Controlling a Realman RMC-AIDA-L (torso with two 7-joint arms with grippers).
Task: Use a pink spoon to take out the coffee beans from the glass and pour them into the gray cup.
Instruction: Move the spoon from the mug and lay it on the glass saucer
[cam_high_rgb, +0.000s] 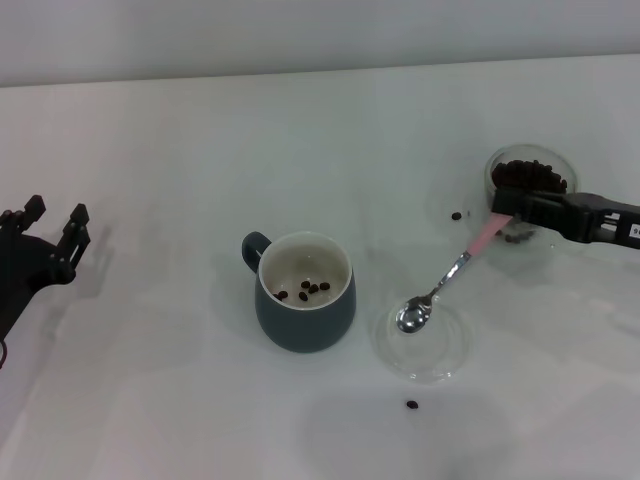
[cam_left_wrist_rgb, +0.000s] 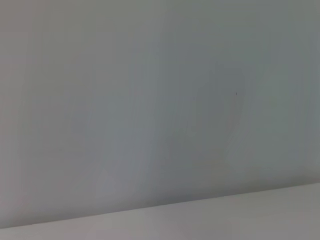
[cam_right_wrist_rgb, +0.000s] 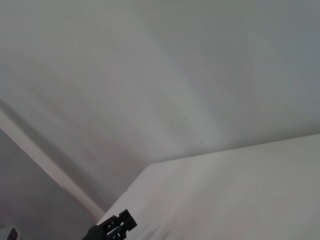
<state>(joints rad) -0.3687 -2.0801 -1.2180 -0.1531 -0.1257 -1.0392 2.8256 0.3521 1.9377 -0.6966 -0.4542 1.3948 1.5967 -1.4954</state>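
Soft even light, faint shadows on the table (wrist views hazy, featureless)

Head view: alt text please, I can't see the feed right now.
The right gripper holds the pink spoon by its handle, bowl empty over a saucer. The gray cup holds a few beans; the glass is behind the gripper, the left gripper idle.

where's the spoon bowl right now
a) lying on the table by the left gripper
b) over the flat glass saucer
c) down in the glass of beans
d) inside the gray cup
b: the right gripper holds the spoon by its pink handle, bowl over the saucer, right of the cup.
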